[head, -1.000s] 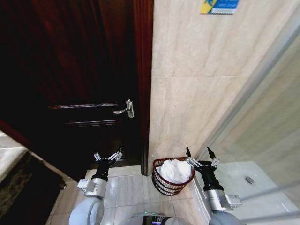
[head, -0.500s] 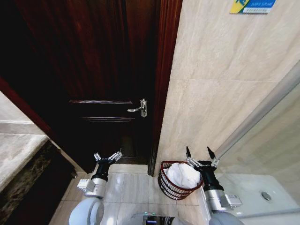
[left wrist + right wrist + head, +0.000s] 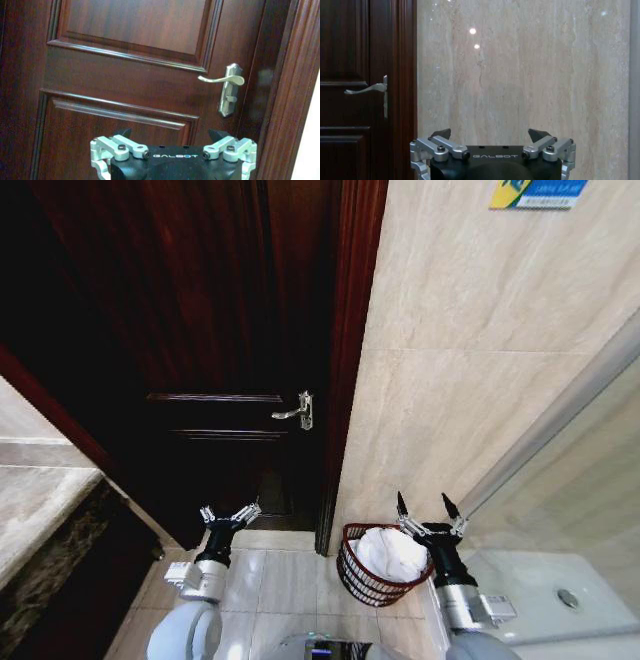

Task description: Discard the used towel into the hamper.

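Tiled floor | towel [image 3: 388,552] in hamper [image 3: 362,577] | both pincers spread

We see a dark polished wood door [image 3: 200,330] with a shiny metal handle [image 3: 293,411], glossy beige stone wall tiles [image 3: 470,360], and an open-mesh hamper [image 3: 362,572] holding soft white cloth [image 3: 388,550]. Both claws, left [image 3: 229,514] and right [image 3: 424,506], look like bare metal on black matt housings.

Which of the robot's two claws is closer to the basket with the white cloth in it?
The right gripper. It is held open, pointing forward, well above the hamper with the white towel; the left gripper is open too, over bare floor by the door.
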You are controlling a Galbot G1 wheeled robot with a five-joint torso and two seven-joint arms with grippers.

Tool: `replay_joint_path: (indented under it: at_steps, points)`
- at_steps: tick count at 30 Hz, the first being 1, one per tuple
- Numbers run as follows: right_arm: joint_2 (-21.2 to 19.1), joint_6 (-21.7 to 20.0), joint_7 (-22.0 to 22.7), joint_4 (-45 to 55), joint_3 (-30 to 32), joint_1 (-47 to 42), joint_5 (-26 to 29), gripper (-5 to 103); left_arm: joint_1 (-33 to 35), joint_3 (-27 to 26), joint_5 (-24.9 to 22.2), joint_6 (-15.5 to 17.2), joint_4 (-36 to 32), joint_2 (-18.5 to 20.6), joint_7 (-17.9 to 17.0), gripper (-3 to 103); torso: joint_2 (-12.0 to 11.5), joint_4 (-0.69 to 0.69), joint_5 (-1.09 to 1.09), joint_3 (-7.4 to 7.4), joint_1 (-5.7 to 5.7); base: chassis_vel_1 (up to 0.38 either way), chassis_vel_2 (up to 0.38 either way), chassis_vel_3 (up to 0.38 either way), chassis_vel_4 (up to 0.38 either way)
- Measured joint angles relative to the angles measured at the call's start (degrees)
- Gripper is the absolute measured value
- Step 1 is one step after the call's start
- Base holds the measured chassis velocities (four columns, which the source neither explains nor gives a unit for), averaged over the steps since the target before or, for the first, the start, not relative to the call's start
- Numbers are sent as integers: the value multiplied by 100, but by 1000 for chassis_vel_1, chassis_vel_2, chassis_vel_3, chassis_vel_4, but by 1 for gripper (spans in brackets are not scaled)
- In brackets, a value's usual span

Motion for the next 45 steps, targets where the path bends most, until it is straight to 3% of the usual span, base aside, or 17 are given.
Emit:
replay_joint_path:
  at_steps: [11, 45]
  points:
    - [0, 0, 0, 0, 0, 0, 0, 100, 0, 0, 0, 0, 0, 0, 0, 100, 135, 0, 0, 74, 62, 0, 0, 0, 0]
    - [0, 0, 0, 0, 0, 0, 0, 100, 0, 0, 0, 0, 0, 0, 0, 100, 1301, 0, 0, 700, 599, 0, 0, 0, 0]
